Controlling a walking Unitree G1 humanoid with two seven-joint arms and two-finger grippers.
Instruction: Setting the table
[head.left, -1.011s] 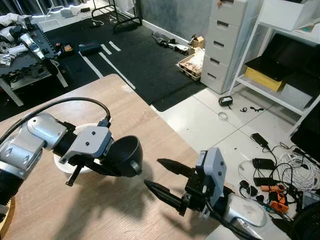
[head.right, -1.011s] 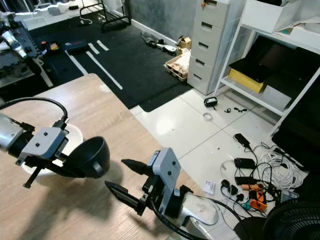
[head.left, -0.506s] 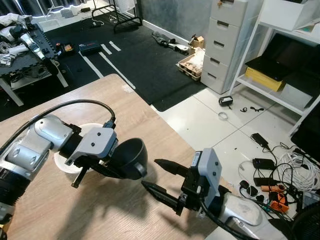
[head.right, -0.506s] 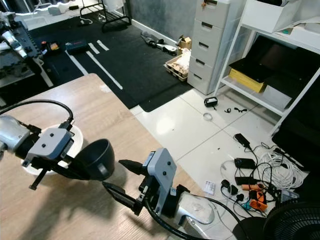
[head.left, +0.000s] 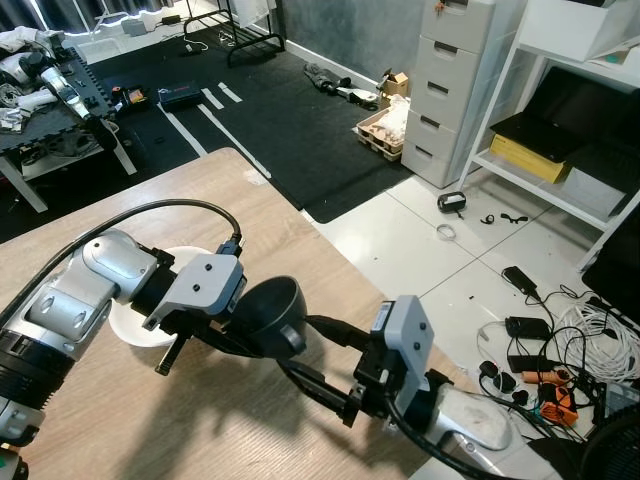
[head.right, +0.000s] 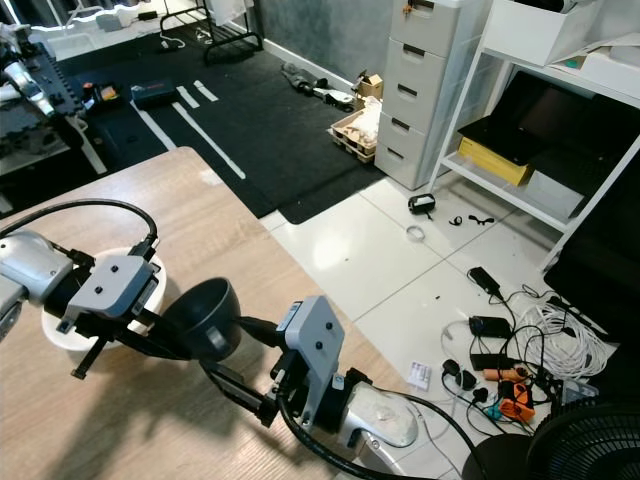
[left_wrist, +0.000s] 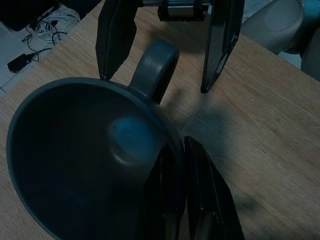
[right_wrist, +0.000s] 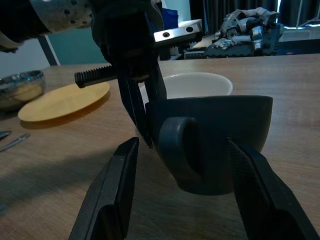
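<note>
Cup (head.left: 270, 318): dark grey, with nothing inside it as the left wrist view shows, held above the wooden bench (head.left: 200, 420). The left tool (left_wrist: 181, 195) has its two fingers pinched narrow on the cup's rim, one inside and one outside the wall. The cup's handle (right_wrist: 181, 145) points toward the right tool (right_wrist: 182, 200), whose fingers stand wide, one on each side of the handle without touching it. Behind the left tool a white bowl (right_wrist: 197, 85) sits on the bench, partly hidden by the arm.
</note>
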